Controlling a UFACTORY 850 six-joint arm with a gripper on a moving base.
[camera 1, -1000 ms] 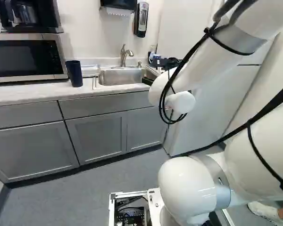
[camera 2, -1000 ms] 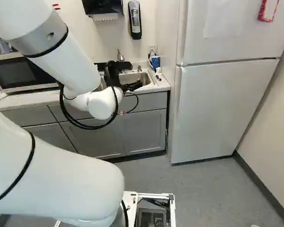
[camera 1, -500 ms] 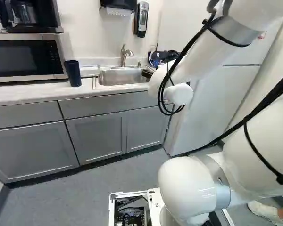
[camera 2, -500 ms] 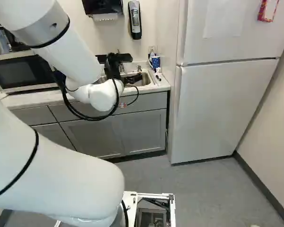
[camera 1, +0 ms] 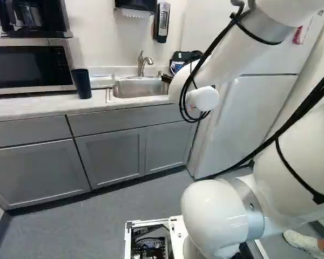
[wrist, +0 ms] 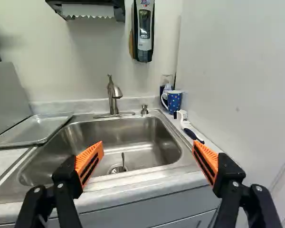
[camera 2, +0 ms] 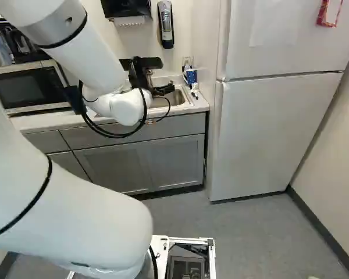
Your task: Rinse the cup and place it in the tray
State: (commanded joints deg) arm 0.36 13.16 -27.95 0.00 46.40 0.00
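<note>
My gripper (camera 2: 162, 90) hangs before the sink in the right base view. In the wrist view the gripper (wrist: 148, 144) is open, its orange-padded fingers wide apart with nothing between them and the sink basin ahead. A dark blue cup (camera 1: 81, 84) stands on the counter by the microwave in the left base view, away from the gripper. The flat metal tray (wrist: 34, 130) lies on the counter beside the basin, on the microwave side. A spotted blue mug (wrist: 174, 101) stands at the sink's far corner, opposite the tray.
The faucet (wrist: 114, 95) rises behind the sink (wrist: 121, 142). A brush (wrist: 189, 127) lies along the sink's side towards the white fridge (camera 2: 267, 139). Above hang a soap dispenser (wrist: 143, 33) and a paper towel holder (wrist: 88, 10). The microwave (camera 1: 29, 65) occupies the counter's other side.
My arm has swung a little left in the left base view, and its wrist sits higher in the right base view. The dark cup appears slightly further left against the microwave. The base stays put.
</note>
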